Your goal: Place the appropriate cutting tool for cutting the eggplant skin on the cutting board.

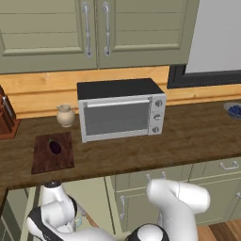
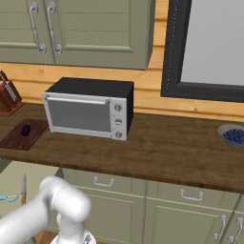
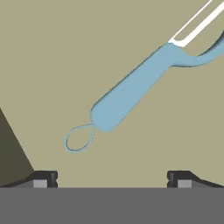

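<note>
Below, wide-spread tool (image 3: 112, 178) over light blue peeler (image 3: 131, 89), apart; no legible writing.

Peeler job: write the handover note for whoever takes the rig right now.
Gripper: open, holding nothing, hanging low below counter height, over the peeler.
Peeler: light blue, lies on a flat olive surface just ahead of the fingertips, untouched.
Eggplant: on the cutting board, at the counter's left end beside the toaster oven.
Knife: also down low, near the peeler; leave it.
Done: approach to the peeler.
Left: grasp the peeler, lift it, set it on the board.
</note>
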Available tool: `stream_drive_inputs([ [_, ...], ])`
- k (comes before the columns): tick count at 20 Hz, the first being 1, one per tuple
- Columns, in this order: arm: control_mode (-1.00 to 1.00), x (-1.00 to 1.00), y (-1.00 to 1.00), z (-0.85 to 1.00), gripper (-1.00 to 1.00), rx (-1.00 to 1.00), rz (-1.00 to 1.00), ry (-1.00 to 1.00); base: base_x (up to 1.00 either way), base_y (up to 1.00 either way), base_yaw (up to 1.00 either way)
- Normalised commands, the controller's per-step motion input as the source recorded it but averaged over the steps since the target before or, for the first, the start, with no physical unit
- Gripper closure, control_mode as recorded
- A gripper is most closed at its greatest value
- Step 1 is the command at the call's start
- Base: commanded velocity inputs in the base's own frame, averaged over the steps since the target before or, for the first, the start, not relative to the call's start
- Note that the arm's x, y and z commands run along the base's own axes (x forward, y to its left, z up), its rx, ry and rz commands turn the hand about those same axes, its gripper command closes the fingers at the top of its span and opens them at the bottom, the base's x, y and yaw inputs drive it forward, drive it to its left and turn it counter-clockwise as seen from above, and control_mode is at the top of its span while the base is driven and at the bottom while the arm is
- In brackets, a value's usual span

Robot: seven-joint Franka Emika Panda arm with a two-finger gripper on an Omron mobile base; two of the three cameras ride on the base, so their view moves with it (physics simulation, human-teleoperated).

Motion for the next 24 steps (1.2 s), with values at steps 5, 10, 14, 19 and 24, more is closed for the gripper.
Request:
stream_drive_inputs([
  [5, -1.0, 0.08, 0.0, 0.0, -1.0, 0.0, -0.2, -0.03, 0.0, 0.0, 0.0],
  [10, -1.0, 0.0, -0.08, 0.0, -1.0, 0.0, -0.09, -0.04, 0.0, 0.0, 0.0],
  [14, -1.0, 0.17, -0.17, 0.0, -1.0, 0.0, -0.02, -0.01, 0.0, 0.0, 0.0],
  [19, -1.0, 0.11, -0.29, 0.0, -1.0, 0.0, 0.0, 0.0, 0.0, 0.0, 0.0],
  [24, -1.0, 0.09, -0.19, -0.02, -1.0, 0.0, 0.0, 0.0, 0.0, 0.0, 0.0],
])
